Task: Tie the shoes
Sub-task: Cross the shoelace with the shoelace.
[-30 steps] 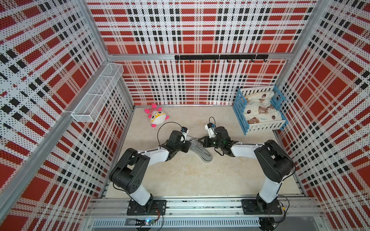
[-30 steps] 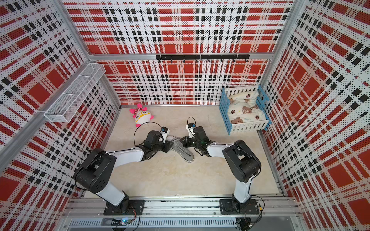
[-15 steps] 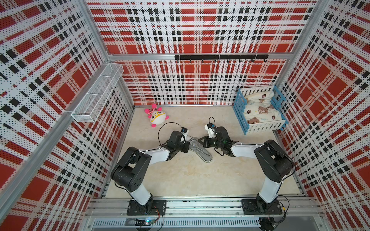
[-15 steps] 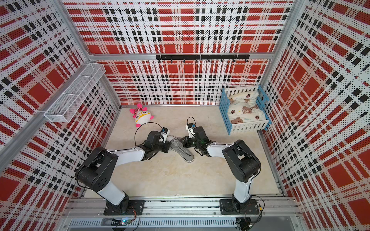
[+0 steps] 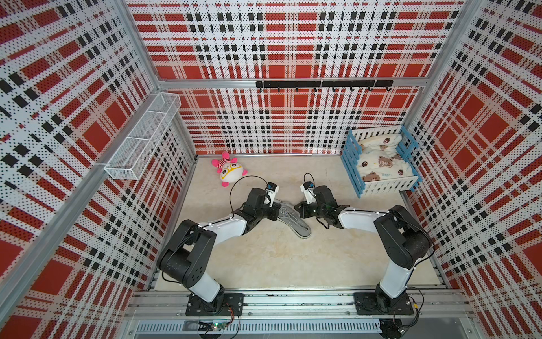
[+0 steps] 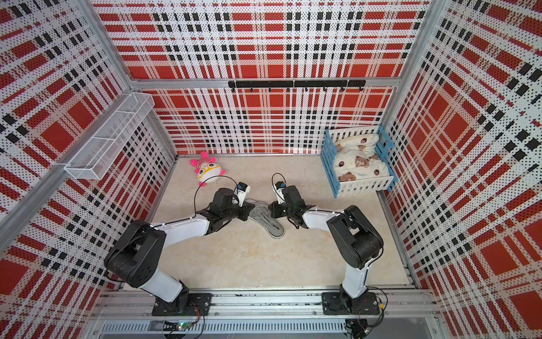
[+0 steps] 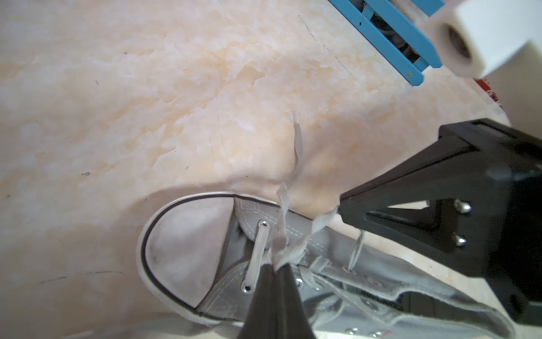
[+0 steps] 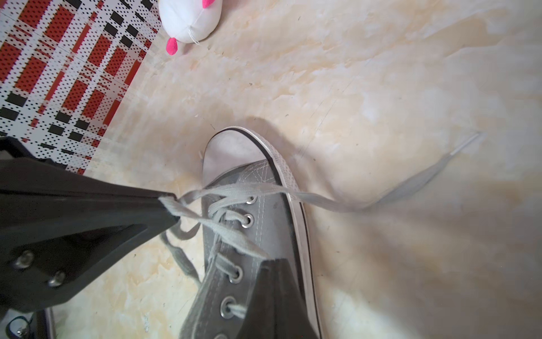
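Shoe (image 5: 294, 221) is laid on the floor (image 5: 264, 258), toe pointed at the back wall (image 5: 278, 123), flanked equally close by left gripper (image 7: 275, 267) and right gripper (image 7: 341, 205). A lace (image 8: 234, 190) is pinched tight in each, so pulling probably gets done crosswise.

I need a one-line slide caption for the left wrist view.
The left gripper and the right gripper each pinch a pale lace of the grey sneaker.

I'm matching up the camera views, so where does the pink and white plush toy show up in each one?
Top view: plush toy by the back wall, left of centre.
Top view: same spot.
Left wrist: not in it.
Right wrist: at the picture's top edge, cut off.
Shared landmark: grey sneaker.
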Motion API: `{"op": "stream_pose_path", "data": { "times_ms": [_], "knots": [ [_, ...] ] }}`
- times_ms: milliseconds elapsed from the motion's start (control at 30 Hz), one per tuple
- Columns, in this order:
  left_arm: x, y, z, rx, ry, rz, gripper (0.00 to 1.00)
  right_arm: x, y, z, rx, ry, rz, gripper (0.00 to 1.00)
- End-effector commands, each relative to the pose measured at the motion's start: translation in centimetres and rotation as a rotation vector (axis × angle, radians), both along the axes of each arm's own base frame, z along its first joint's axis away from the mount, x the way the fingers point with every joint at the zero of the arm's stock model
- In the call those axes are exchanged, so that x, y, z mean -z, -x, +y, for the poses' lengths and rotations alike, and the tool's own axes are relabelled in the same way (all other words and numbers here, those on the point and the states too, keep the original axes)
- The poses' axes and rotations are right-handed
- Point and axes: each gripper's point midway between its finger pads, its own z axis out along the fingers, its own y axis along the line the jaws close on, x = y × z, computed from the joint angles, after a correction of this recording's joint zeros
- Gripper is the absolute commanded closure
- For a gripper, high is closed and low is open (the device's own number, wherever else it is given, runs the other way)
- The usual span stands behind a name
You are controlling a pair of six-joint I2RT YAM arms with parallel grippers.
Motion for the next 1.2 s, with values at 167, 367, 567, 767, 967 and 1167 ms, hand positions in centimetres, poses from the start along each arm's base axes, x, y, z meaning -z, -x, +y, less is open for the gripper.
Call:
{"op": "stream_pose_path", "data": {
  "times_ms": [167, 367, 567, 767, 967, 1167],
  "knots": [
    [-1.2, -1.0, -0.7, -0.058, 0.025, 0.091, 1.00, -4.0, -0.5, -2.7, 0.045, 0.091, -0.183, 0.89],
    [-1.2, 0.0, -0.7, -0.090, 0.045, 0.137, 1.00, -4.5, 0.7, -3.4, 0.037, 0.076, -0.229, 0.74],
    [-1.5, 0.2, -1.2, -0.073, 0.063, 0.149, 1.00, -5.1, 2.8, -1.1, -0.091, 0.045, -0.283, 0.74],
    [-1.4, 0.5, -1.6, -0.057, 0.065, 0.150, 1.00, -4.7, 3.0, 1.5, -0.174, 0.055, -0.292, 0.83],
    [-1.5, 0.5, -1.7, -0.047, 0.087, 0.155, 1.00, -3.8, 1.9, 2.8, -0.200, 0.085, -0.298, 0.81],
    [-1.5, 0.5, -1.5, -0.046, 0.100, 0.157, 1.00, -2.7, 0.8, 3.2, -0.204, 0.134, -0.302, 0.75]
  ]
}}
